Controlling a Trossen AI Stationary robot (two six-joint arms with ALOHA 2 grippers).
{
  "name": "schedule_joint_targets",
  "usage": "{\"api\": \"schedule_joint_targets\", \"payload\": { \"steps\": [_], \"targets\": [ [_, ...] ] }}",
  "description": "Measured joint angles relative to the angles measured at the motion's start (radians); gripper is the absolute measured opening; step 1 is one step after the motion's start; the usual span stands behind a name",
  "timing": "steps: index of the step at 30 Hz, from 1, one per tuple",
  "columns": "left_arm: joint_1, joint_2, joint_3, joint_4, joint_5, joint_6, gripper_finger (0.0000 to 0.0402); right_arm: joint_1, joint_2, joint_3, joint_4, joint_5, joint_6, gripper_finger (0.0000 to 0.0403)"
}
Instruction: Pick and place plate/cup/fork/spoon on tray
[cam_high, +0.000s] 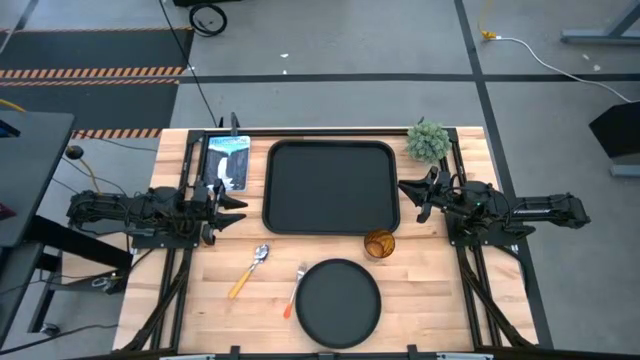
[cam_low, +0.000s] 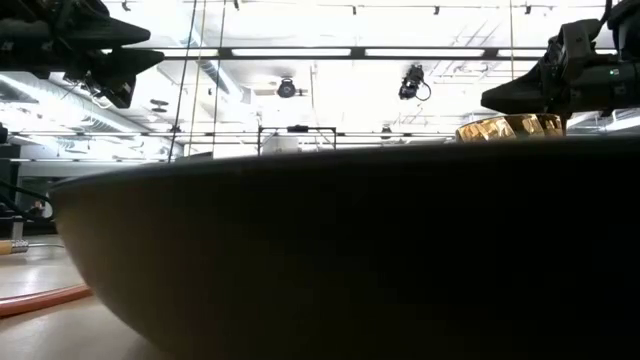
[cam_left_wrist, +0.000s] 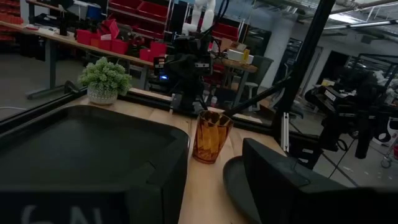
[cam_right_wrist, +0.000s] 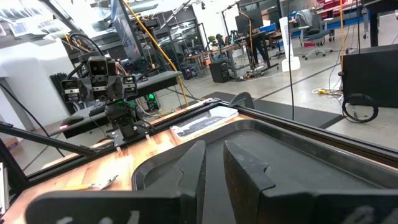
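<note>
— What do we have on the desk?

— From above, we see the tray bare in the middle, with the cup standing just off its near right corner. The plate lies nearer the front edge, the fork right beside its left rim, the spoon a little farther left. A potted plant sits by the tray's far right corner and a printed card lies left of the tray.

— And the grippers?

— We find the left gripper hovering beside the tray's left edge, fingers spread, holding nothing. The right gripper hangs at the tray's right edge, fingers apart and empty, behind the cup.

— Anything hidden?

— In the low view the plate's dark side fills a little over half the view; only the cup's rim peeks over it. The left wrist view shows the cup's ribbed side, which the overhead view does not.
</note>
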Motion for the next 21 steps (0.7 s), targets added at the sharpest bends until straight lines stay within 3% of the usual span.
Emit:
{"api": "schedule_joint_targets", "payload": {
  "steps": [17, 21],
  "targets": [
    [0.0, 0.0, 0.0, 0.004, 0.0, 0.0, 0.0163, 0.0, 0.0, 0.0, 0.0, 0.0, 0.0, 0.0064],
    [0.0, 0.001, 0.0, 0.076, -0.034, -0.002, 0.0163, 0.0, 0.0, 0.0, 0.0, 0.0, 0.0, 0.0064]
  ]
}}
